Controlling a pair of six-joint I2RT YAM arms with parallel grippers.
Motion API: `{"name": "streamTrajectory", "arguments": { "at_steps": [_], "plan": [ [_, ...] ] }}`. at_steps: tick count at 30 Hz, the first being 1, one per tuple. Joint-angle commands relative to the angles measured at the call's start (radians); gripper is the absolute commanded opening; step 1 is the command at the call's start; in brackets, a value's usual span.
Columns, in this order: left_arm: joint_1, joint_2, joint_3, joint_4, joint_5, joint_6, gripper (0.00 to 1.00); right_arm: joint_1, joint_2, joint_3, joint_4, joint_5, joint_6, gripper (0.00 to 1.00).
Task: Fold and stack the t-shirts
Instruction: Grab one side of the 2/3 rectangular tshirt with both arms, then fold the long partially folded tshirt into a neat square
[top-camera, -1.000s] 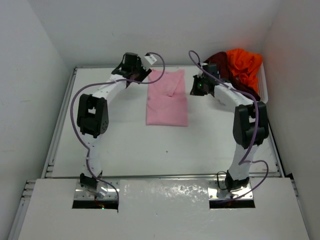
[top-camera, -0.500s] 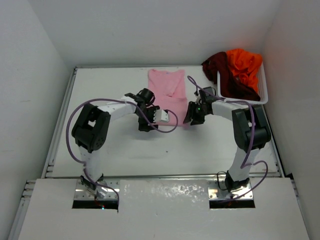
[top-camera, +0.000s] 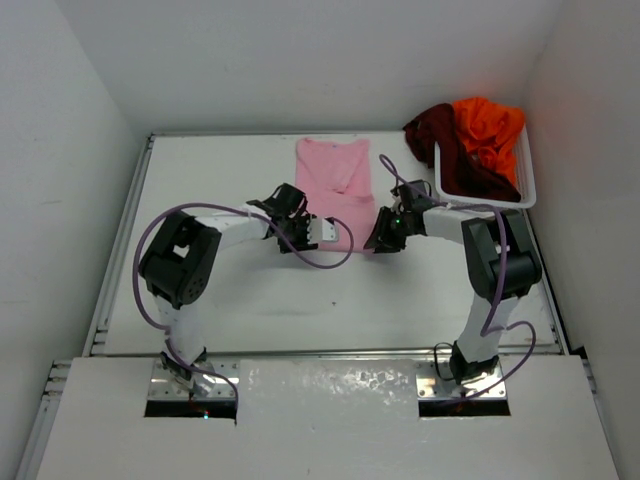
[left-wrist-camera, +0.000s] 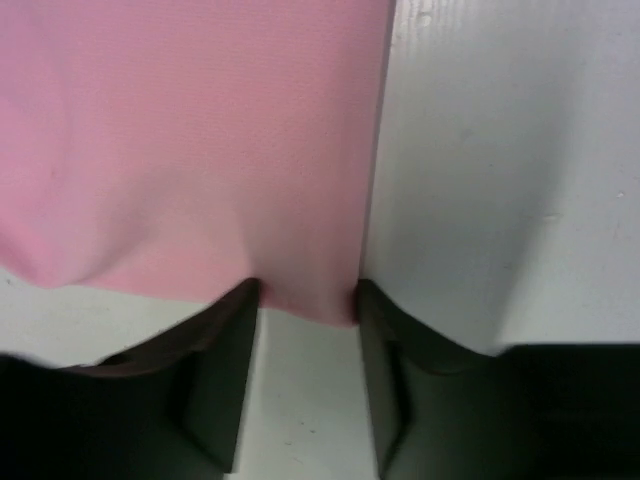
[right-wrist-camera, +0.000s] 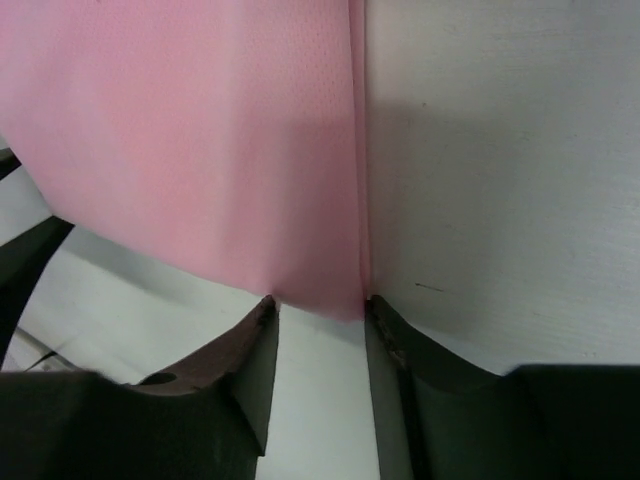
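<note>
— Dropping from the collar of the pink shirt (top-camera: 335, 190), both arms now sit at its near hem; it lies toward the far edge of the counter (top-camera: 220, 290).
— Gripping?
— Not yet: left hand (left-wrist-camera: 305, 295) and right hand (right-wrist-camera: 318, 305) half-open, each straddling a hem corner. Probably a pull toward the near side next.

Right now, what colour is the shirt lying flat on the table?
The t-shirt is plain light pink; it shows best in the left wrist view.
</note>
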Motion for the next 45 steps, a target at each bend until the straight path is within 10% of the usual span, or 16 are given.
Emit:
{"name": "streamTrajectory", "arguments": {
  "at_steps": [1, 7, 33, 45],
  "plan": [
    [-0.002, -0.003, -0.025, 0.083, -0.018, -0.032, 0.36, 0.001, 0.033, -0.013, 0.084, -0.022, 0.070, 0.33],
    [-0.002, -0.001, -0.017, 0.083, -0.002, -0.085, 0.00, 0.000, 0.030, -0.008, 0.092, -0.027, 0.090, 0.00],
    [-0.194, -0.509, -0.213, -0.434, -0.004, -0.274, 0.00, 0.230, -0.704, -0.396, -0.247, 0.048, 0.011, 0.00],
    [-0.262, -0.581, -0.003, -0.716, 0.179, -0.401, 0.00, 0.290, -0.836, -0.136, -0.542, 0.085, 0.015, 0.00]
  ]
}}
